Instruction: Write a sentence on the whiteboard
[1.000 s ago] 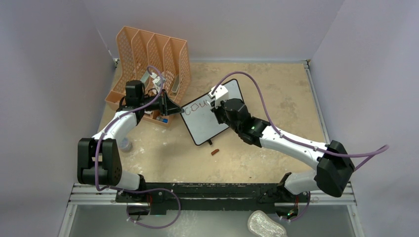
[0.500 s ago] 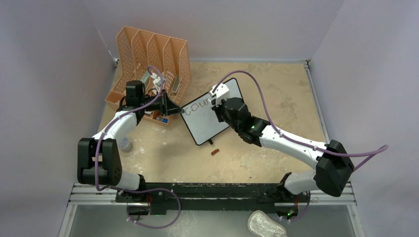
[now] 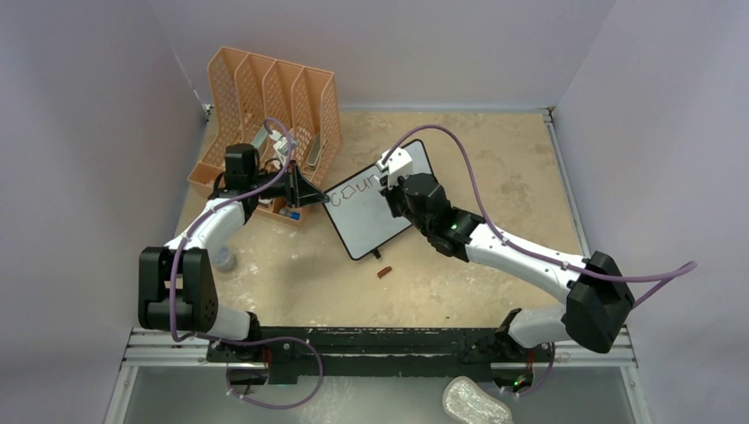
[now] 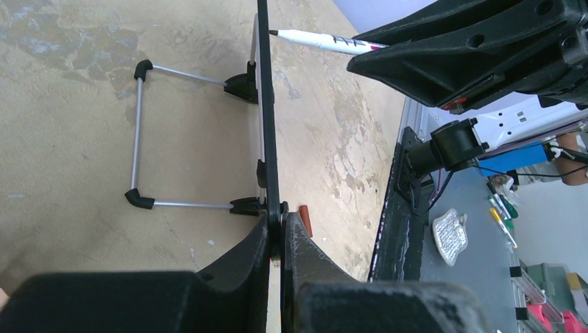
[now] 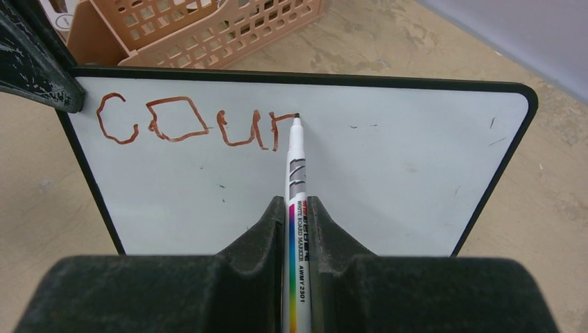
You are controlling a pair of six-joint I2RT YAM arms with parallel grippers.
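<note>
The whiteboard (image 3: 375,216) stands tilted mid-table; it also shows in the right wrist view (image 5: 388,180) and edge-on in the left wrist view (image 4: 266,125). Brown letters "cour" (image 5: 194,123) run along its top; in the top view the sentence (image 3: 358,188) is small. My left gripper (image 3: 320,198) is shut on the board's left edge, seen up close (image 4: 276,232). My right gripper (image 5: 297,208) is shut on a white marker (image 5: 296,173), its tip touching the board at the top of the "r". In the top view the right gripper (image 3: 394,184) is over the board.
An orange perforated file organizer (image 3: 265,106) stands behind the left arm at the back left. A small brown marker cap (image 3: 384,272) lies on the table below the board. The board's wire feet (image 4: 139,132) rest on the table behind it.
My right gripper has moved the marker a little to the right along the top line, adding the "r" after "cou". The left gripper has held still.
</note>
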